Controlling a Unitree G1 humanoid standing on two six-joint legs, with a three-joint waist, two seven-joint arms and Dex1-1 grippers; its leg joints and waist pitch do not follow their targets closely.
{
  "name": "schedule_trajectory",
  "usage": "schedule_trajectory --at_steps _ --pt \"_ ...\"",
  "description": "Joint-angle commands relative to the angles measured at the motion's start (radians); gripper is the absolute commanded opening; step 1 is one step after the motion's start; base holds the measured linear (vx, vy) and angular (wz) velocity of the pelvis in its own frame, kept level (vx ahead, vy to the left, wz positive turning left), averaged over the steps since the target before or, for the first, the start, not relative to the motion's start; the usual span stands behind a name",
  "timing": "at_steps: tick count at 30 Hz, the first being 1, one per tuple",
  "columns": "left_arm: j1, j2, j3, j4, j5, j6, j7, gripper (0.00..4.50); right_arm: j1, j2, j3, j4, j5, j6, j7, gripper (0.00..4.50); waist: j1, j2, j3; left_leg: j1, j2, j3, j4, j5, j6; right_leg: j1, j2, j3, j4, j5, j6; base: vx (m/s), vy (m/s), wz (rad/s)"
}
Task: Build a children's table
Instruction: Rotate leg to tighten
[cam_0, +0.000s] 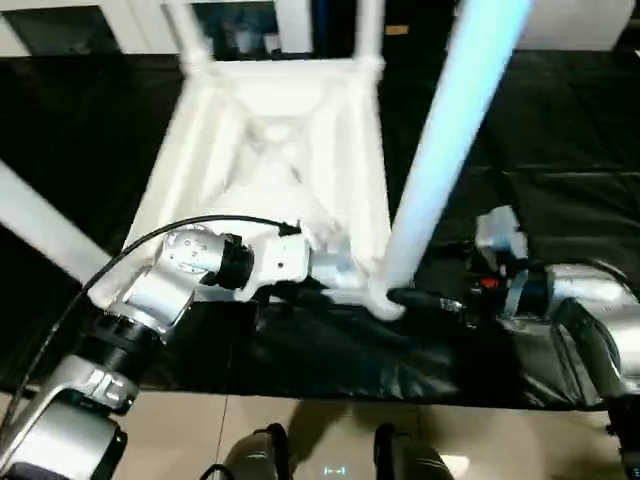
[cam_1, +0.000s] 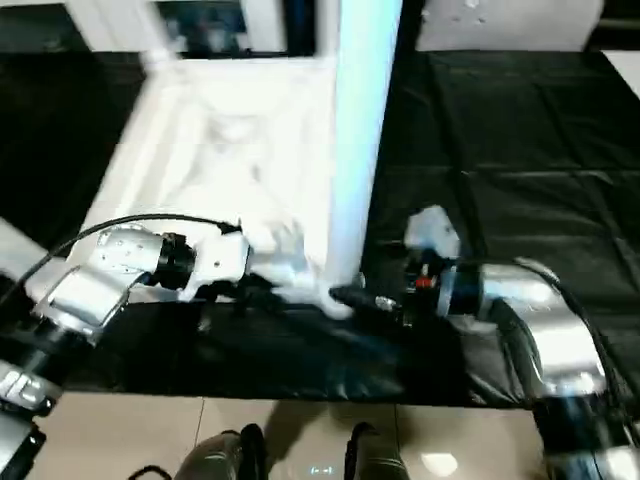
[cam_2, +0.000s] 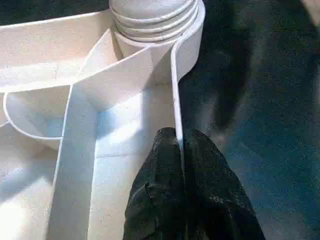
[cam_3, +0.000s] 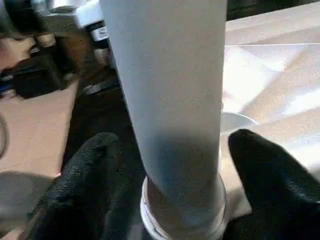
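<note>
At the near edge of the upturned table top (cam_0: 270, 150), my left claw (cam_2: 180, 150) is pinching the thin rim wall between its closed fingers, just short of the corner socket (cam_2: 155, 25). My right claw (cam_3: 170, 165) is standing spread on either side of the leg (cam_3: 170, 100) seated upright in that socket, fingers clear of it. All of it is resting on the black-sheeted desk (cam_1: 500, 130).
</note>
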Motion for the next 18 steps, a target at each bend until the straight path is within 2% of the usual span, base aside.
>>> schedule_trajectory --at_steps 1,2,4,6,7,9,12,14,16,17,18 --pt "-0.002 0.013 -0.061 0.015 0.034 -0.036 -0.062 0.0 -0.011 -0.013 0.028 0.016 0.004 -0.005 0.052 3.41 -0.002 -0.02 -0.102 0.026 0.059 -0.006 -0.051 -0.126 0.15 0.056 -0.061 0.036 -0.048 -0.172 -0.309 0.0 0.0 0.0" --pt "-0.007 0.013 -0.06 0.022 0.036 -0.041 -0.065 0.0 -0.02 -0.013 0.038 0.025 0.001 -0.002 0.065 3.41 -0.001 -0.031 -0.103 0.025 0.059 -0.005 -0.052 -0.136 0.139 0.059 -0.063 0.037 -0.049 -0.184 -0.305 0.0 0.0 0.0" --pt "-0.015 0.013 -0.057 0.037 0.039 -0.051 -0.072 0.0 -0.034 -0.017 0.054 0.04 -0.002 0.001 0.091 3.15 0.001 -0.026 -0.102 0.024 0.059 -0.007 -0.053 -0.146 0.125 0.058 -0.065 0.037 -0.05 -0.209 -0.299 0.0 0.0 0.0" --pt "-0.022 0.014 -0.055 0.051 0.04 -0.064 -0.078 0.0 -0.045 -0.019 0.067 0.052 -0.002 0.004 0.114 2.99 0.001 -0.03 -0.105 0.025 0.058 -0.007 -0.053 -0.163 0.109 0.059 -0.066 0.037 -0.051 -0.234 -0.291 0.0 0.0 0.0" --pt "-0.028 0.015 -0.055 0.067 0.04 -0.077 -0.082 0.0 -0.056 -0.021 0.079 0.068 -0.003 0.002 0.136 2.99 0.001 -0.03 -0.105 0.025 0.058 -0.007 -0.053 -0.161 0.107 0.059 -0.066 0.038 -0.051 -0.233 -0.29 0.0 0.0 0.0" --pt "-0.032 0.016 -0.054 0.077 0.041 -0.083 -0.082 0.0 -0.064 -0.02 0.085 0.078 -0.003 0.002 0.147 2.68 0.002 -0.03 -0.106 0.025 0.058 -0.007 -0.052 -0.167 0.103 0.059 -0.066 0.038 -0.052 -0.235 -0.292 0.0 0.0 0.0" --pt "-0.032 0.017 -0.052 0.088 0.044 -0.087 -0.074 0.0 -0.067 -0.019 0.089 0.08 0.004 0.011 0.155 2.58 0.004 -0.034 -0.11 0.023 0.058 -0.006 -0.05 -0.152 0.106 0.06 -0.066 0.038 -0.048 -0.214 -0.296 0.0 0.0 0.0" --pt "-0.032 0.017 -0.051 0.092 0.045 -0.087 -0.071 0.0 -0.066 -0.019 0.09 0.079 0.007 0.014 0.157 2.27 0.007 -0.035 -0.11 0.022 0.058 -0.006 -0.049 -0.152 0.106 0.06 -0.066 0.038 -0.048 -0.22 -0.294 0.0 0.0 0.0" --pt "-0.026 0.011 -0.037 0.09 0.041 -0.062 -0.05 0.0 -0.053 -0.011 0.08 0.064 0.018 0.032 0.13 2.18 0.008 -0.035 -0.109 0.022 0.057 -0.006 -0.049 -0.156 0.101 0.06 -0.066 0.038 -0.048 -0.236 -0.289 0.0 0.0 0.0" --pt "-0.018 0.004 -0.023 0.077 0.037 -0.024 -0.02 0.0 -0.038 0.001 0.068 0.046 0.022 0.051 0.084 2.04 0.01 -0.032 -0.108 0.023 0.057 -0.007 -0.05 -0.161 0.098 0.059 -0.065 0.037 -0.049 -0.249 -0.287 0.0 0.0 0.0" --pt "-0.014 0.0 -0.015 0.07 0.035 -0.004 -0.004 0.0 -0.031 0.009 0.061 0.038 0.022 0.06 0.059 2.02 0.01 -0.034 -0.109 0.024 0.058 -0.007 -0.051 -0.159 0.094 0.058 -0.065 0.038 -0.05 -0.252 -0.285 0.0 0.0 0.0"
